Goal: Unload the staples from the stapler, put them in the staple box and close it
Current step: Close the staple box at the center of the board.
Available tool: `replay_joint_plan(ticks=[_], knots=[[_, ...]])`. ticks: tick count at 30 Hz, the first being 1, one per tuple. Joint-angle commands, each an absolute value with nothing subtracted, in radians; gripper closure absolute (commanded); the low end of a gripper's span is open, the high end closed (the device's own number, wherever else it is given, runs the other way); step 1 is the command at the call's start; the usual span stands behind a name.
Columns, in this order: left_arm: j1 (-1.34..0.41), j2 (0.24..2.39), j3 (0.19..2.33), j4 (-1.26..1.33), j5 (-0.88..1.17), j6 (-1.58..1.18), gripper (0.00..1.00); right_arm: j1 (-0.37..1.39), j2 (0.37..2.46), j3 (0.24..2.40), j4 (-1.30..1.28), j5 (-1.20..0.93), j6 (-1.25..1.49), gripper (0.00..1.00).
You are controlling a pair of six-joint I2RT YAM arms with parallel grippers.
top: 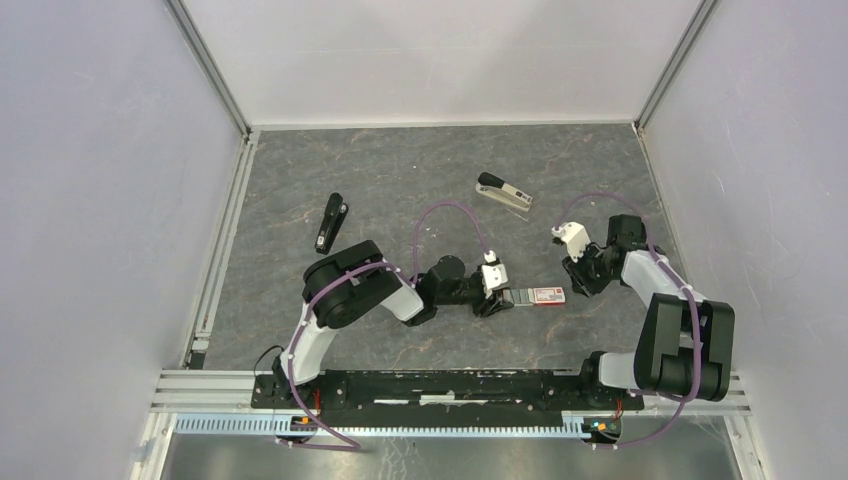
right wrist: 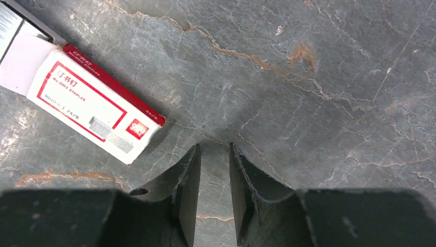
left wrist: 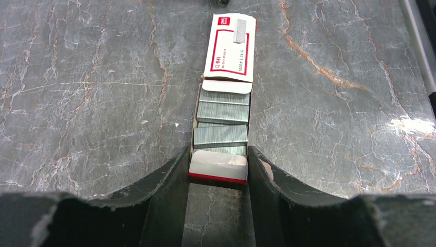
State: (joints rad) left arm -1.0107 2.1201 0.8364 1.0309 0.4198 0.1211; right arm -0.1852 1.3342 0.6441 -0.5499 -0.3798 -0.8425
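left gripper [left wrist: 218,157]: I have it clamped on the drawer [left wrist: 218,167] of the staple box [left wrist: 230,46], probably to steady it.
right gripper [right wrist: 214,150]: fingers nearly together, nothing between, beside the box.
staples [left wrist: 222,112]: strips lying in the drawer.
stapler [top: 503,194]: far side, well apart from both grippers; its black top is attached, and a second, black stapler lies separately.
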Motion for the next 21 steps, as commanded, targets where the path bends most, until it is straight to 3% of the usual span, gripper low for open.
replay_joint_plan(ticks=[1, 21], knots=[[-1.030, 2.152, 0.819, 1.015, 0.407, 0.147, 0.49, -0.179, 1.345, 0.647, -0.520, -0.385, -0.804, 0.67], [-1.066, 2.152, 0.804, 1.058, 0.316, 0.145, 0.50, -0.094, 1.342, 0.603, -0.470, -0.323, -0.693, 0.69]])
